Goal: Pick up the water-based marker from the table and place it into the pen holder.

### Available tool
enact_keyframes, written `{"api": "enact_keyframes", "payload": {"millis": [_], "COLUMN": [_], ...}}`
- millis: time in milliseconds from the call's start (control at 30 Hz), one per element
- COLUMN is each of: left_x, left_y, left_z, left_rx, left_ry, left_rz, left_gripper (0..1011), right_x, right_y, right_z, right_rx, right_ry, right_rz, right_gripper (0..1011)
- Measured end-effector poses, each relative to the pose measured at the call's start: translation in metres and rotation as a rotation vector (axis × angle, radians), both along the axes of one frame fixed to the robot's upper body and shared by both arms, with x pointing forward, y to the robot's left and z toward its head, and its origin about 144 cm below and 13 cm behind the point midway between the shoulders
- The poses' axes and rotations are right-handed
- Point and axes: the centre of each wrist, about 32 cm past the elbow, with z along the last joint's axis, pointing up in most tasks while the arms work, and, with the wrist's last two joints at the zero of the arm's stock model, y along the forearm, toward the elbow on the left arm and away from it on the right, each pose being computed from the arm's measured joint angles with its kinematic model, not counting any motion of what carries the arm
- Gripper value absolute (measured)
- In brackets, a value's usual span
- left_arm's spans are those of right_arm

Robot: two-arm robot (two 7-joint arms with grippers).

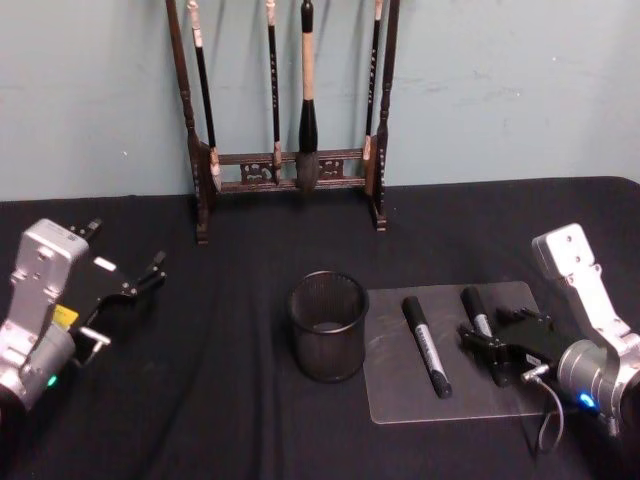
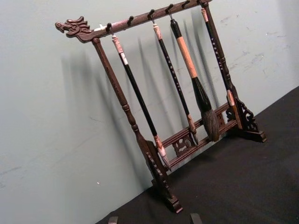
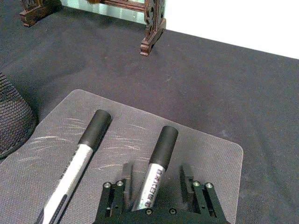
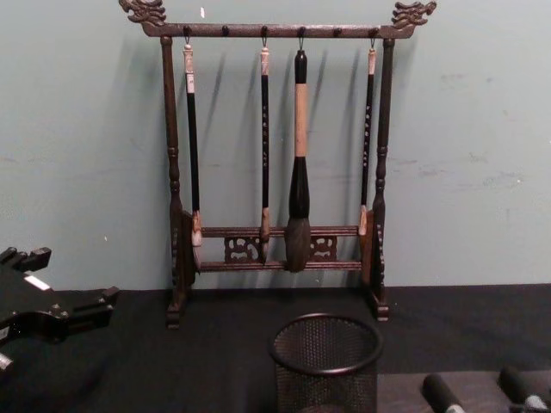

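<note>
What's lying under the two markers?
A clear scratched mat on the table. The open right gripper straddles one marker, covering mat there; the left gripper sits far left.

Pen holder (image 1: 328, 325) left of mat (image 1: 395, 388)

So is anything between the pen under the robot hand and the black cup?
Yes: the left marker lies flat on the clear mat between the right marker and the pen holder. The open right gripper straddles that marker with nothing between. The left gripper hovers at the left.
</note>
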Motion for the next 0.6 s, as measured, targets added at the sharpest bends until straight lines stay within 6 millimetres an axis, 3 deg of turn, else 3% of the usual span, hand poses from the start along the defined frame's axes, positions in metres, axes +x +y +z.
{"api": "enact_keyframes", "payload": {"millis": [33, 67, 133, 200, 233, 333, 600], "left_x": [0.0000, 0.0000, 0.0000, 0.0000, 0.0000, 0.0000, 0.0000], "left_y": [0.0000, 0.0000, 0.0000, 0.0000, 0.0000, 0.0000, 0.0000], "left_z": [0.0000, 0.0000, 0.0000, 0.0000, 0.0000, 0.0000, 0.0000], "left_rx": [0.000, 0.000, 0.000, 0.000, 0.000, 0.000, 0.000], "left_ry": [0.000, 0.000, 0.000, 0.000, 0.000, 0.000, 0.000], "left_rz": [0.000, 0.000, 0.000, 0.000, 0.000, 0.000, 0.000], "left_gripper": [1001, 1001, 1001, 1001, 1001, 1001, 1001], "right_x": [0.0000, 0.0000, 0.0001, 0.0001, 0.0001, 0.0001, 0.0002], "right_y": [0.0000, 0.0000, 0.0000, 0.0000, 0.0000, 0.0000, -0.0009], "right_z": [0.0000, 0.0000, 0.0001, 0.0001, 0.0001, 0.0001, 0.0004], "right_rx": [0.000, 0.000, 0.000, 0.000, 0.001, 0.001, 0.015], "right_ry": [0.000, 0.000, 0.000, 0.000, 0.000, 0.000, -0.015], "right_rz": [0.000, 0.000, 0.000, 0.000, -0.001, -0.001, -0.006], "right_gripper": [684, 604, 591, 482, 358, 222, 199]}}
